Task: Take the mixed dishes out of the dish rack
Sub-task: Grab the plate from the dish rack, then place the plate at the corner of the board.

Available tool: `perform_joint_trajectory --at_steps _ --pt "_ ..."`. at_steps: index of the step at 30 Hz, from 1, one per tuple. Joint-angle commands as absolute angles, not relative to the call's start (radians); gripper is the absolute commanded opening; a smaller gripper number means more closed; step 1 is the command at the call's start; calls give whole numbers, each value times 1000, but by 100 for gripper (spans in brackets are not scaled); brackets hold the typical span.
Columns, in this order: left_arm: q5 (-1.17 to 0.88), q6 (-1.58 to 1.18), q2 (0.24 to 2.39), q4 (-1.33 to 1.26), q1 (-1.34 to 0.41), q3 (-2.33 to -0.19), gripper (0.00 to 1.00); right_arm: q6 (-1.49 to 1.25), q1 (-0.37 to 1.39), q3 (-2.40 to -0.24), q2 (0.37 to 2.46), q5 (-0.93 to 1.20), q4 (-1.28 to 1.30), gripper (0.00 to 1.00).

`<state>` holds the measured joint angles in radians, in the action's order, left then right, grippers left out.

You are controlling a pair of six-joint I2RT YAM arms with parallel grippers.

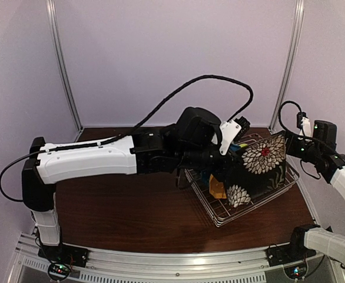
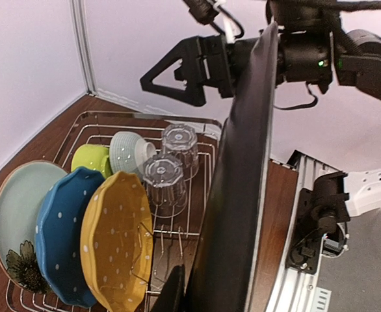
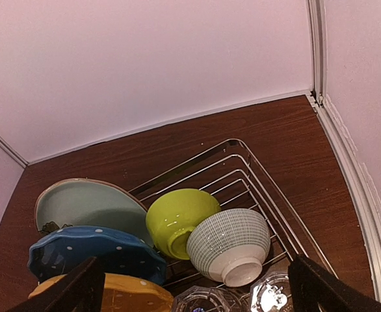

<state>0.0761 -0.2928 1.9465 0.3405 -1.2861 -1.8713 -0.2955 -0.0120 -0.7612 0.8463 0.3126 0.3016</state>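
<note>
Dish rack (image 1: 219, 215) sits right of centre on the table (image 1: 131, 212), with three round plates (image 2: 116, 240), two glasses (image 2: 164, 185) and two bowls (image 3: 177, 218) in it. My left claw (image 1: 236, 152) is clamped on the black floral square plate (image 1: 265, 159) at its edge, holding it upright over the rack so, I judge, it clears the prongs (image 2: 159, 250); my right claw (image 3: 196, 263) hangs wide apart above the bowls. No brand or writing reads anywhere, though the plate's back, seen edge-on, may hide a mark.

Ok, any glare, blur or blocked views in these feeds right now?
Top external: soft, with the left arm covering part of the dish rack. Left wrist: the black floral plate, edge-on, blocks the middle. Right wrist: sharp, small glare on a glass at the bottom.
</note>
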Motion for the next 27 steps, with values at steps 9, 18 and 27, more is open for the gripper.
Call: perform_joint_trajectory --at_steps 9,18,27 --pt "85 -313 1792 117 -1279 -1848 0 -304 -28 -824 807 232 358 100" --pt "52 -348 1678 94 -1167 -1759 0 -310 -29 -831 798 246 360 100" --pt "-111 -457 1532 62 -963 -1660 0 -318 -29 -813 805 274 340 100"
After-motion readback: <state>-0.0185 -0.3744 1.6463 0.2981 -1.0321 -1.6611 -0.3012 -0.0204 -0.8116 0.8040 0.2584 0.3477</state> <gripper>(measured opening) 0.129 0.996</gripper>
